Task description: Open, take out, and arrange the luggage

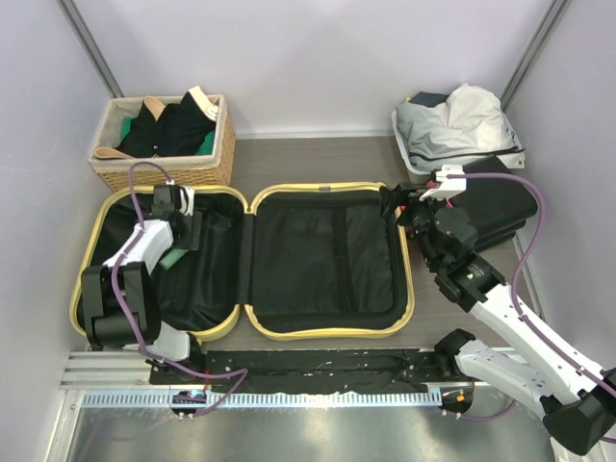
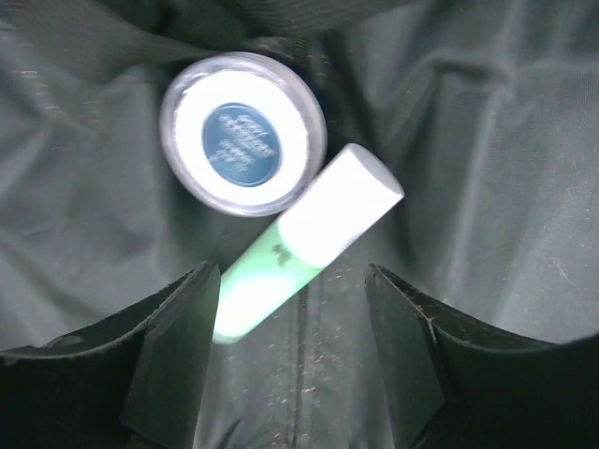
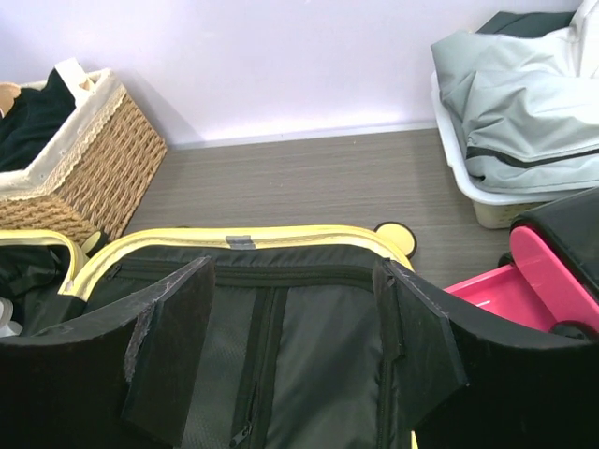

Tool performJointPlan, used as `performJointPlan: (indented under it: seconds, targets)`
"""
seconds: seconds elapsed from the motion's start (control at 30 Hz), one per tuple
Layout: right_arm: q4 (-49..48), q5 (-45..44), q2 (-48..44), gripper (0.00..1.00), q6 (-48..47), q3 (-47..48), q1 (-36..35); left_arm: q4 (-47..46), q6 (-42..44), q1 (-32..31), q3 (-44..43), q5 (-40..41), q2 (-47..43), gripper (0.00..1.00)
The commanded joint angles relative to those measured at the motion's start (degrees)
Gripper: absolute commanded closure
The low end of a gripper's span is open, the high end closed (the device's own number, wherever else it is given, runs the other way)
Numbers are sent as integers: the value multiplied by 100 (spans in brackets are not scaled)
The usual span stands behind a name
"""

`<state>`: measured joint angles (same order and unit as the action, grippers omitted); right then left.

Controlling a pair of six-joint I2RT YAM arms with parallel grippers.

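Luggage (image 1: 308,260) lies open and flat on the table between my two arms, with both black-lined halves facing up. My left claw (image 2: 290,290) is down inside the left half, so it is the nearer one to the small things there. My right claw (image 3: 292,276) hangs at the far right corner of the other half, its jaws apart with nothing between them.

Below the left claw a pale green tube (image 2: 309,234) lies on the lining. Its long axis runs on a diagonal. The green end sits between my jaws, close to the finger on the left of my wrist view, and the white cap points away and to the right, past the fingertips. A round jar (image 2: 241,142) lies just beyond, beside the tube.

The left jaws are apart and do not press the tube; a gap shows on its right side. I judge that my wrist must turn until the jaws cross the tube squarely, otherwise it could slip out sideways.
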<state>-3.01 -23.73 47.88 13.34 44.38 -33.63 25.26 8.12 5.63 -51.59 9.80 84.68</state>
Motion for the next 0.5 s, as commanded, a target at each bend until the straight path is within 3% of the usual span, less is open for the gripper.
performJointPlan:
  seconds: [0.0, 0.17, 0.33, 0.47]
  targets:
    - [-253, -220, -217, 23, -227, -70, 40, -91, 14, -9, -61, -207, 346, 33]
    - [-279, -255, -261, 21, -253, -131, 58, 145, -47, 0, -210, -198, 978, 39]
    - [-297, -255, -279, 21, -183, -202, 76, 690, -275, 0, -711, -224, 1752, 60]
    - [-288, -264, -314, 21, -157, -228, 76, 937, -425, -88, -870, -295, 1841, 83]
